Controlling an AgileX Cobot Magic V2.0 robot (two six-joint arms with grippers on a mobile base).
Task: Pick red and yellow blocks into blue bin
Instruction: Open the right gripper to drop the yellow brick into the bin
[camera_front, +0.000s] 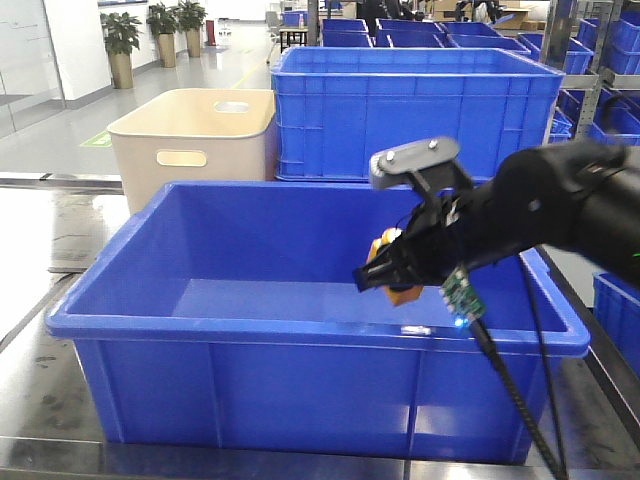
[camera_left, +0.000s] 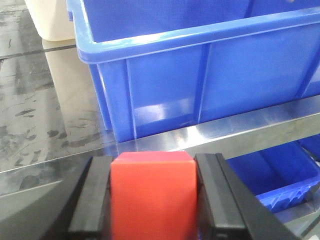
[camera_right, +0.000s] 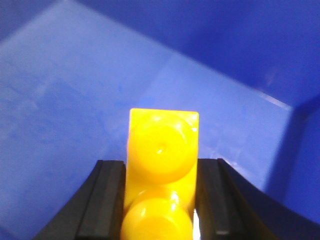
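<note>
The wide blue bin (camera_front: 130, 325) fills the front view on a steel table. My right gripper (camera_front: 385, 272) reaches over its right rim and hangs inside it, shut on the yellow block (camera_front: 392, 262). In the right wrist view the yellow block (camera_right: 162, 165) with two round studs sits between the black fingers (camera_right: 105, 200), above the bin floor (camera_right: 75, 110). My left gripper (camera_left: 153, 200) is outside the bin, shut on the red block (camera_left: 152, 195), facing the bin's outer wall (camera_left: 200, 75). The left arm is out of the front view.
A beige tub (camera_front: 190, 140) with handle slots stands behind the bin at left, and a taller ribbed blue crate (camera_front: 415, 105) behind at right. More blue crates are stacked at the far right (camera_front: 620, 40). The steel table edge (camera_left: 225, 132) runs below the bin.
</note>
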